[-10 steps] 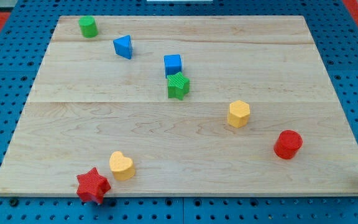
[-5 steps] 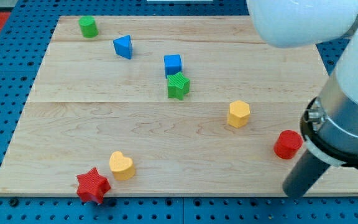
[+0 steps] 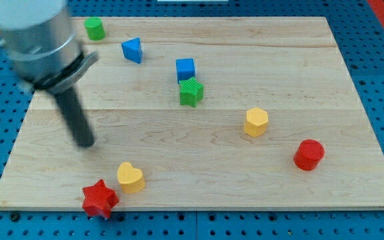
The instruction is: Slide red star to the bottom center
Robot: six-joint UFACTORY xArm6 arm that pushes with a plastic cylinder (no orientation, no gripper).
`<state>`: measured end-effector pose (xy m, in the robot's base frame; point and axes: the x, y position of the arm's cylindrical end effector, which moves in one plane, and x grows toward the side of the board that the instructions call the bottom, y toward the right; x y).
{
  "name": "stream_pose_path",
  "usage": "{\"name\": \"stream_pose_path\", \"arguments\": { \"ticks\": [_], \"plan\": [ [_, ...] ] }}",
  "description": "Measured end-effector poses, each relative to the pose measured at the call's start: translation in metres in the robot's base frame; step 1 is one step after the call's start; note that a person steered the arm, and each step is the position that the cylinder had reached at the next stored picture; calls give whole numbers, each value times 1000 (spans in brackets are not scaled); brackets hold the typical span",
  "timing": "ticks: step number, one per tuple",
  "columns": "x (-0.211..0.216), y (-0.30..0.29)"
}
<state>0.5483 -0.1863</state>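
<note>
The red star (image 3: 99, 199) sits right at the counter's bottom edge, close to the bottom-left corner, one of its points about level with the lip of the wood. Just beside it, toward the view's right and a little higher, is a yellow heart (image 3: 131, 178); the two are very close, and I cannot tell whether they touch.

The arm comes in from the top-left corner, blurred, a grey cylinder narrowing into the dark rod. My tip (image 3: 85, 144) is on the left part of the counter (image 3: 179, 160), above the red star and the yellow heart and apart from both, touching no block. There are no jaws on this arm, only the rod, so nothing is grasped.

Near the top-left corner stands a green cylinder (image 3: 95, 28), partly next to the arm's grey body. To its right, toward the top edge, lies a blue triangular block (image 3: 133, 51). Nearer the middle, a blue cube (image 3: 186, 69) sits directly above a green star (image 3: 191, 91), the two very close together. On the right half, a yellow hexagonal block (image 3: 256, 122) rests roughly midway between the top and bottom edges, and a red cylinder (image 3: 309, 155) lies lower and nearer the right edge. The bottom edge's middle stretch holds no block.
</note>
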Motion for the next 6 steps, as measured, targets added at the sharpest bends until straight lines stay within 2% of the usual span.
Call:
{"name": "stream_pose_path", "arguments": {
  "ticks": [1, 4, 6],
  "plan": [
    [68, -3],
    [71, 1],
    [70, 39]
  ]
}}
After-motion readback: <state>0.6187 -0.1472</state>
